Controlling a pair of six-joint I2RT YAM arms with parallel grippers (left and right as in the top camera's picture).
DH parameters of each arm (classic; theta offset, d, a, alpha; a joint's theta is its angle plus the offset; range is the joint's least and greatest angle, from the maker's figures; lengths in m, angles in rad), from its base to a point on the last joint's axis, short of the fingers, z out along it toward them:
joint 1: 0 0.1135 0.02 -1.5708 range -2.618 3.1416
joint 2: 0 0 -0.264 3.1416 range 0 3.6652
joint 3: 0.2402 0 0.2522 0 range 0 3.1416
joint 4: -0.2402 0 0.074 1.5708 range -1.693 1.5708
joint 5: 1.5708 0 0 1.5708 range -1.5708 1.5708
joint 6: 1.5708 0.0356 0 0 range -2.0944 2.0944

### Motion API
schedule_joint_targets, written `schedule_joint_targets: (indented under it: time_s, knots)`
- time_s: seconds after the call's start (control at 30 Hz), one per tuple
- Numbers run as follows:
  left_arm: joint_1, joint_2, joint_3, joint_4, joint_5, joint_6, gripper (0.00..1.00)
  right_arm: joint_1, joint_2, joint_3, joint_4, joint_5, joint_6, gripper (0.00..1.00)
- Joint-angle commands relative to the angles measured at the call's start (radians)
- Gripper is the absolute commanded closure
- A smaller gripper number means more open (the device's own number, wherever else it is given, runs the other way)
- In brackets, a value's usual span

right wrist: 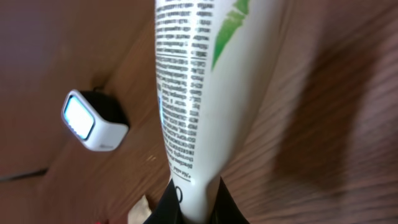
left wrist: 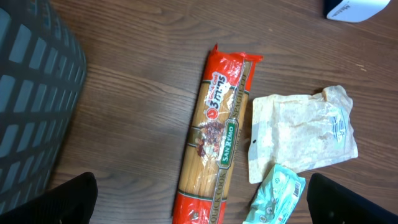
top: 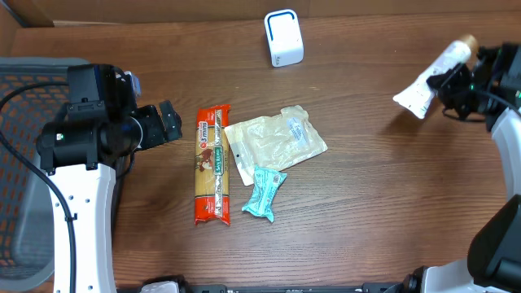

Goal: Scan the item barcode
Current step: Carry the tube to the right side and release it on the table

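Note:
A white tube (top: pixel 425 81) with black print and a green leaf mark (right wrist: pixel 205 93) hangs above the table at the far right. My right gripper (top: pixel 450 81) is shut on its middle, both black fingers pinching it (right wrist: pixel 196 199). The white box scanner (top: pixel 283 37) stands at the back middle of the table, down and left of the tube in the right wrist view (right wrist: pixel 93 121). My left gripper (top: pixel 171 122) hovers open and holds nothing; between its fingers in the left wrist view (left wrist: pixel 202 205) lies the red spaghetti packet (left wrist: pixel 217 137).
The spaghetti packet (top: pixel 213 164), a clear pouch (top: pixel 275 140) and a teal wrapper (top: pixel 264 194) lie mid-table. The pouch (left wrist: pixel 301 130) and the wrapper (left wrist: pixel 277 196) also show in the left wrist view. A grey mesh basket (top: pixel 24 98) stands at the left edge.

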Motion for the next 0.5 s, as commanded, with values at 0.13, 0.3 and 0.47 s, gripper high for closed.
schedule_joint_targets:
  time_s: [0.13,0.3,0.47]
  knots:
    - [0.0,0.007,0.019,0.002,-0.007,0.016,0.0,-0.004,-0.019,-0.275,0.363,0.159,0.194,0.96]
    - [0.0,0.007,0.019,0.002,-0.007,0.016,0.01,0.001,-0.012,-0.394,0.507,0.229,0.194,0.96]
    - [0.0,0.008,0.019,0.001,-0.007,0.016,0.0,0.0,0.032,-0.402,0.501,0.29,0.189,0.92]
